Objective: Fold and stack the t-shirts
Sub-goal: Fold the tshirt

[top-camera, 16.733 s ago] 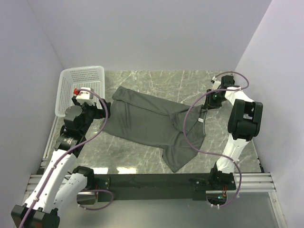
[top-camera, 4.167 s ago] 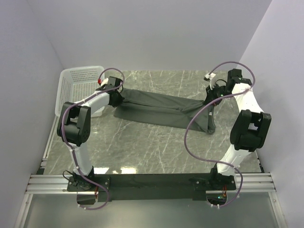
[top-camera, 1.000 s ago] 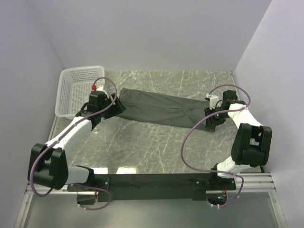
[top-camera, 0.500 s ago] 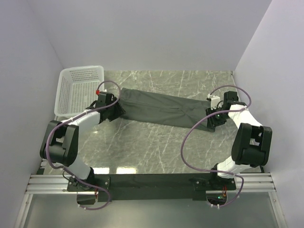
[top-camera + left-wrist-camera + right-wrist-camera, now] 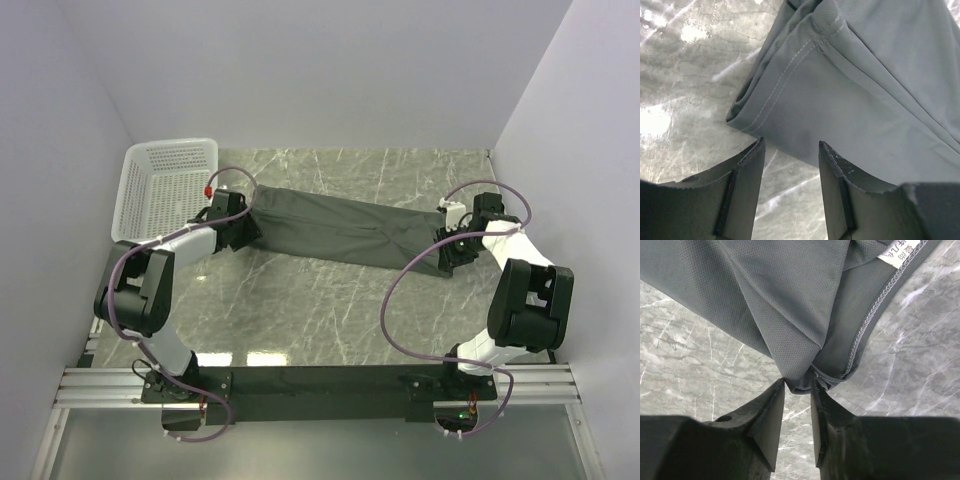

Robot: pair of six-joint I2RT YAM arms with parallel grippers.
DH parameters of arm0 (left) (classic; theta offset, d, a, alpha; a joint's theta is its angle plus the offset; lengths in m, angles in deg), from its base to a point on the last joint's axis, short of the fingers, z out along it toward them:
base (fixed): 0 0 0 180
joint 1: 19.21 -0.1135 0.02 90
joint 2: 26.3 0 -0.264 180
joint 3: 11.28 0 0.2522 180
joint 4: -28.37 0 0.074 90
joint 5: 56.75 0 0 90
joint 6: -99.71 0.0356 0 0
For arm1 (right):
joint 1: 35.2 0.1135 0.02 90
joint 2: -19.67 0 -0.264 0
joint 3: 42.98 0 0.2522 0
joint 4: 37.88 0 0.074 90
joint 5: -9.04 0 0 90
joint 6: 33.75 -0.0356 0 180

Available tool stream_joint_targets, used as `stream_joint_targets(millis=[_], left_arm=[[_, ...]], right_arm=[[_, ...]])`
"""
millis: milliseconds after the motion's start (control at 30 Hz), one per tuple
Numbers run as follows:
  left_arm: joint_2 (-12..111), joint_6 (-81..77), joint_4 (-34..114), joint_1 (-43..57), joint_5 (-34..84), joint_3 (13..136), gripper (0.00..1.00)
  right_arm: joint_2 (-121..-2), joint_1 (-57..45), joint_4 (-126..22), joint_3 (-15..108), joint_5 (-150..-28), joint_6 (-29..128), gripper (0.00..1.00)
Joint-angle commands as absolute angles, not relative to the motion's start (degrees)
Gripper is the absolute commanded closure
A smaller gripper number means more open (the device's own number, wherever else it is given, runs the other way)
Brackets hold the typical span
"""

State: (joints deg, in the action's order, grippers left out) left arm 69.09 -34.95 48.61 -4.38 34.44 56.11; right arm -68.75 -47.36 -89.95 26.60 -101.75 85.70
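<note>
At the far left we find the white mesh basket (image 5: 165,190), set against the left wall at the table's back corner; all we see inside it is its own perforated floor and sides. The t-shirt (image 5: 340,228) is not in it: the dark grey garment lies outside, just to the basket's right, folded into a long narrow band on the marbled table (image 5: 330,320) and slanting from upper left down to lower right. At the band's left end sits the left gripper (image 5: 790,147). In the left wrist view its two fingers (image 5: 747,165) stand a moderate way apart with open space between them, and the shirt's double-stitched hem lies just ahead of the tips. The cloth is layered there, with a rolled fold at the corner. We see nothing clamped; these jaws hold nothing. Moving right along the band, the fabric lies fairly flat, with a lengthwise crease. At the right end the right gripper (image 5: 797,385) meets the shirt's lower corner. In the right wrist view its jaws have only a narrow gap between them, and a bunched point of cloth fills that gap, touching both tips, so we read it as pinched. A white label (image 5: 895,251) shows on the seam beyond.
</note>
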Motion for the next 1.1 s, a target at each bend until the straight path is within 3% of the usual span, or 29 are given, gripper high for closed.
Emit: stream_joint_targets(millis=[0, 167, 300, 433, 733, 833, 967, 1067], left_arm=[[71.0, -35.0, 48.1, -4.1, 36.7, 58.3, 0.48], [73.6, -34.9, 48.5, -4.0, 37.0, 59.2, 0.49], [74.4, -34.8, 48.8, -4.0, 37.6, 59.2, 0.49], [75.2, -34.7, 49.3, -4.0, 38.2, 59.5, 0.49], [76.6, -34.5, 49.9, -4.0, 38.1, 60.5, 0.49], [77.1, -34.3, 50.0, -4.0, 37.9, 60.8, 0.49], [76.8, -34.1, 50.0, -4.0, 37.0, 61.0, 0.48], [76.3, -33.4, 49.9, -4.1, 34.9, 61.5, 0.47]], right_arm=[[-68.7, -47.9, -89.3, 26.8, -103.0, 85.7, 0.67], [-70.0, -48.0, -89.5, 27.5, -103.5, 85.7, 0.73], [-70.9, -48.7, -90.4, 28.3, -103.8, 86.1, 0.91], [-70.2, -50.4, -91.4, 29.5, -103.0, 87.5, 1.0], [-72.5, -51.5, -92.0, 33.4, -101.8, 89.3, 1.0], [-74.1, -51.5, -92.0, 34.5, -101.4, 89.6, 0.93], [-73.2, -51.4, -92.2, 34.1, -100.6, 90.4, 0.73], [-70.8, -51.9, -91.7, 33.2, -99.5, 90.3, 0.71]])
